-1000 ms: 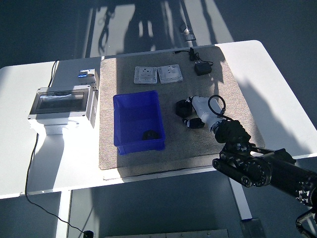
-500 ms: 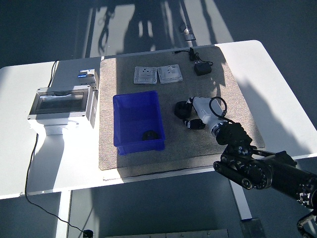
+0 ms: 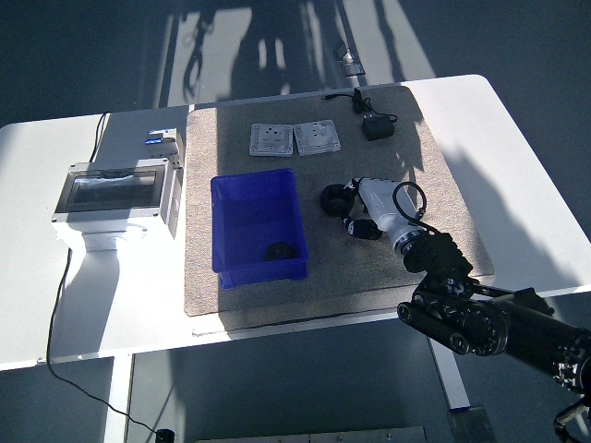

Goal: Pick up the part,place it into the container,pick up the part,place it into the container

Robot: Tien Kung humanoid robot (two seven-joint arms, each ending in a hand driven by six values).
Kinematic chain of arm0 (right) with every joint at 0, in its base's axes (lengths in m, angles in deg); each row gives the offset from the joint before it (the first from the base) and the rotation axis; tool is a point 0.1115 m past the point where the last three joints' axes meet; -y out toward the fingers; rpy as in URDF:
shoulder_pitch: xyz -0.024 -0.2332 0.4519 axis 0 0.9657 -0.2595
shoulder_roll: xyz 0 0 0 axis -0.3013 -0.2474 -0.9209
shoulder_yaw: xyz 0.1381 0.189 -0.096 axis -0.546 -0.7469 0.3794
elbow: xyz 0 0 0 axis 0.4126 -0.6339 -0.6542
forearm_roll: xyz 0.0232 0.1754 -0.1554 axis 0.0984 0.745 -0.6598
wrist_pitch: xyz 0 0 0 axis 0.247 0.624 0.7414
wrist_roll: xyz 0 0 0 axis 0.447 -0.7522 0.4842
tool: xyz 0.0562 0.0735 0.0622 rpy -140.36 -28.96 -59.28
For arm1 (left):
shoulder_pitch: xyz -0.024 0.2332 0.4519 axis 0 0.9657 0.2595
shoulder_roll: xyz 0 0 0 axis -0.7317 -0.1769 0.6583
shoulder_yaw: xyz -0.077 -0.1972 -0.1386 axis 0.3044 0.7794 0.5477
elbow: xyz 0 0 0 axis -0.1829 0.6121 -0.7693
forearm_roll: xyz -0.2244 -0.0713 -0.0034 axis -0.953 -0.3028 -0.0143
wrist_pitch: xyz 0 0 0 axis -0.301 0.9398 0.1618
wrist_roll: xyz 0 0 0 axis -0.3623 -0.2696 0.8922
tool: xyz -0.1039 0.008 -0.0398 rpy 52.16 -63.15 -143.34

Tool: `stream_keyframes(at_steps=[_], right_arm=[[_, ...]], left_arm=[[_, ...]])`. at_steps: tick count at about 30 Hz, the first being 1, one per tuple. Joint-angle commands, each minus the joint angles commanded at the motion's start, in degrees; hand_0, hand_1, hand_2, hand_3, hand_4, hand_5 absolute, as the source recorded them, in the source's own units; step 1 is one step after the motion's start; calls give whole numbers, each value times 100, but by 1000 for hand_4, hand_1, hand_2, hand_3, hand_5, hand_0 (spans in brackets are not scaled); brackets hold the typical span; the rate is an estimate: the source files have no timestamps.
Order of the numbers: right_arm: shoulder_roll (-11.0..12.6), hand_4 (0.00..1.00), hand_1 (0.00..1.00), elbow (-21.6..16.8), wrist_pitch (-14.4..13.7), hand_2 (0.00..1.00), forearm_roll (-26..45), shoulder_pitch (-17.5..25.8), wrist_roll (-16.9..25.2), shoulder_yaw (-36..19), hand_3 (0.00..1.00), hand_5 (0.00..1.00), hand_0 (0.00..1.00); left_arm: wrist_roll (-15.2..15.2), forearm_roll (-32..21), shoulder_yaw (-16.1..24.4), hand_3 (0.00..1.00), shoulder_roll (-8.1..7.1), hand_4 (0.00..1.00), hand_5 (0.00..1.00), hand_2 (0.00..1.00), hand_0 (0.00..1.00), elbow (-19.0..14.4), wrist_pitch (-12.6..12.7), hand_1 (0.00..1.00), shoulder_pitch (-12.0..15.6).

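Beige mat point(image 3: 425, 175), right hand point(image 3: 374, 208) fingers point(image 3: 362, 227) on black part point(image 3: 337, 199), grasp unclear, blue container point(image 3: 257, 226) left.

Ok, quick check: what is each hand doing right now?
Left hand: not in view.
Right hand: over the black part on the mat; grip cannot be told.

blue container point(image 3: 259, 226), beige mat point(image 3: 420, 185), white table point(image 3: 517, 166)

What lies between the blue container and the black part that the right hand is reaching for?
In the head view, only bare mat separates the blue container from the black part; the right hand is beside the part.
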Motion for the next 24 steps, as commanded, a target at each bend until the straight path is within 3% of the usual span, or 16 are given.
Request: stream_keyframes(at_steps=[17, 24], right_arm=[[378, 637, 378, -390, -328, 370, 571, 306, 354, -299, 295, 145, 680], [563, 642, 377, -996, -410, 371, 1446, 415, 562, -283, 291, 138, 677]], left_arm=[[4, -35, 9, 605, 35, 614, 873, 465, 606, 0, 10, 285, 36], [4, -56, 0, 603, 52, 615, 873, 466, 606, 0, 17, 285, 55]])
